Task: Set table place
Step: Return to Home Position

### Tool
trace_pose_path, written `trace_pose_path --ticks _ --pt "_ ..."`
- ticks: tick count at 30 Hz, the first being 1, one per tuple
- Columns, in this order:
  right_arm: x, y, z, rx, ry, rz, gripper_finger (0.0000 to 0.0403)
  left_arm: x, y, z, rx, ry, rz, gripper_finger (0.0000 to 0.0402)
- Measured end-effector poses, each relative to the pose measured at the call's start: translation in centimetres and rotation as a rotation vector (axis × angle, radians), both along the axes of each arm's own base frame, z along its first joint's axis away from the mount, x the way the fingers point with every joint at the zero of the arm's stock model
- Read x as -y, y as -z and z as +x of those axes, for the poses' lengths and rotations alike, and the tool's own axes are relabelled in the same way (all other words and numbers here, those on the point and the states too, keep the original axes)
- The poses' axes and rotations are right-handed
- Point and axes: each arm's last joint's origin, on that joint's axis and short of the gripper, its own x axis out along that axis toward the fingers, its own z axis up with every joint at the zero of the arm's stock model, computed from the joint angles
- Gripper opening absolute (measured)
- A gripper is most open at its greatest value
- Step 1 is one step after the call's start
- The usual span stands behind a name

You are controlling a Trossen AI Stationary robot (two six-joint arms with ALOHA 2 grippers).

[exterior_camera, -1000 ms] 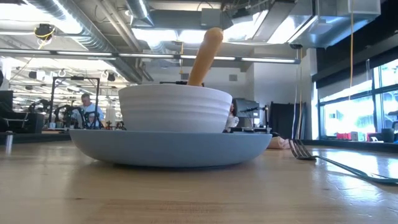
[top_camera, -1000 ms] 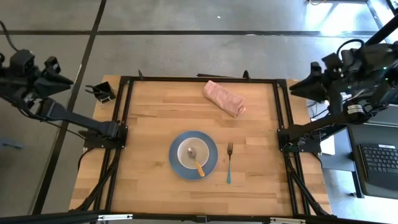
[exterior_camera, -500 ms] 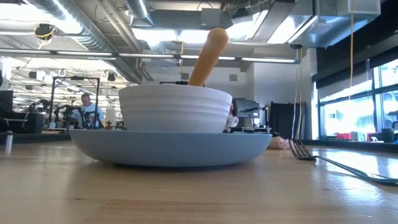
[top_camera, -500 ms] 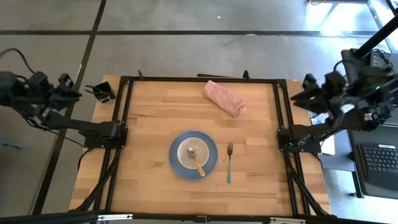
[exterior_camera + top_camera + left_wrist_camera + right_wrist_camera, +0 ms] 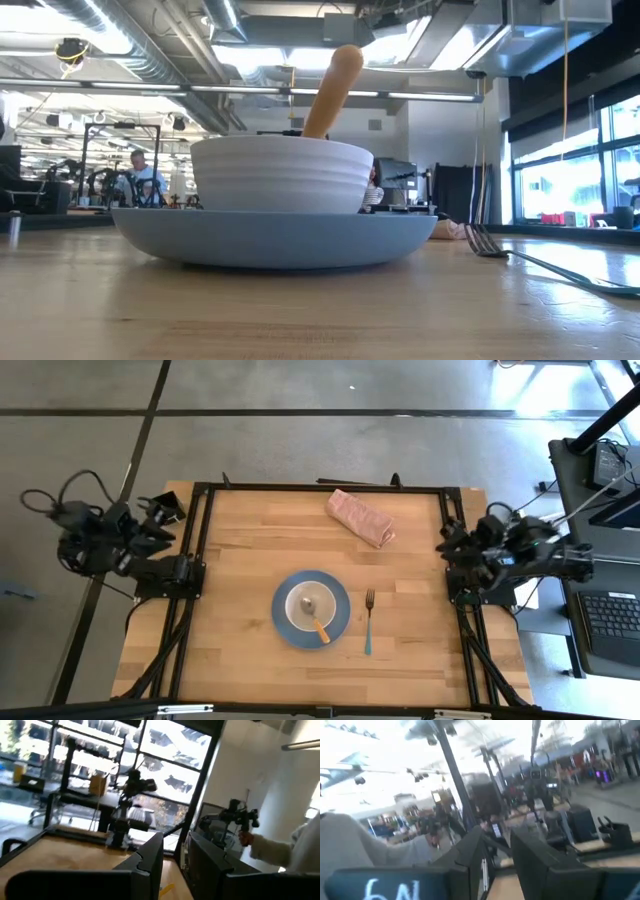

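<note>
High view puts my left end effector (image 5: 152, 528) off the left edge of the worktop (image 5: 240, 660), tucked in over the black frame by its arm base. In the left wrist view its two dark fingers (image 5: 150, 862) stand a narrow gap apart with nothing between them. My right end effector (image 5: 447, 545) sits the same way at the right edge, just above the frame rail. The right wrist view shows its fingers (image 5: 535, 860) also slightly parted and empty. Both are well apart from the place setting.

Near the middle of the worktop, a little toward the near edge, lies the round grey-blue plate (image 5: 283, 596). The white bowl (image 5: 296, 610) stands on it. The spoon (image 5: 314, 617) rests in the bowl, its metal end down inside and its orange handle leaning over the rim on the near side, toward my right arm. In the low view that handle rises at a tilt above the bowl. The fork (image 5: 368, 622) lies flat just beside the plate on my right arm's side, apart from it, tines toward the far edge and teal handle toward the near edge.

Near the far edge lies a rolled pink cloth (image 5: 360, 518), well apart from the plate. A small black holder (image 5: 165, 508) sits off the far left corner. Across the room in the low view a person (image 5: 140, 175) is at a bench.
</note>
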Motion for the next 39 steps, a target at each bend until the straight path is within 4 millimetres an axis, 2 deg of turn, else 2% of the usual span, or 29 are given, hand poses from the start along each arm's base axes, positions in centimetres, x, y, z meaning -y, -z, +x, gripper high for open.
trace_pose_path --ticks 3,7,11,14,20,27,39 --pt "0.0 2.6 0.1 0.104 -0.021 0.020 0.0103 0.3 0.4 1.7 0.070 0.055 0.027 0.0082" --pt "-0.1 6.1 0.3 0.188 -0.050 0.075 0.0103 0.6 1.5 3.4 0.079 0.130 0.017 0.0082" --pt "0.0 8.1 -0.1 0.296 -0.062 0.090 0.0103 0.7 2.5 4.8 0.078 0.139 0.009 0.0082" --pt "-0.1 9.4 -0.1 0.323 -0.068 0.088 0.0103 0.8 2.9 5.6 0.144 0.154 0.010 0.0082" --pt "-0.1 11.2 0.2 0.297 -0.085 0.133 0.0103 1.1 5.4 8.2 0.186 0.207 -0.014 0.0082" --pt "0.0 11.5 0.3 0.274 -0.074 0.133 0.0103 1.4 9.0 10.5 0.201 0.258 -0.055 0.0082" --pt "0.0 12.4 0.9 0.161 -0.066 0.138 0.0103 1.9 14.2 12.3 0.250 0.403 -0.032 0.0082"
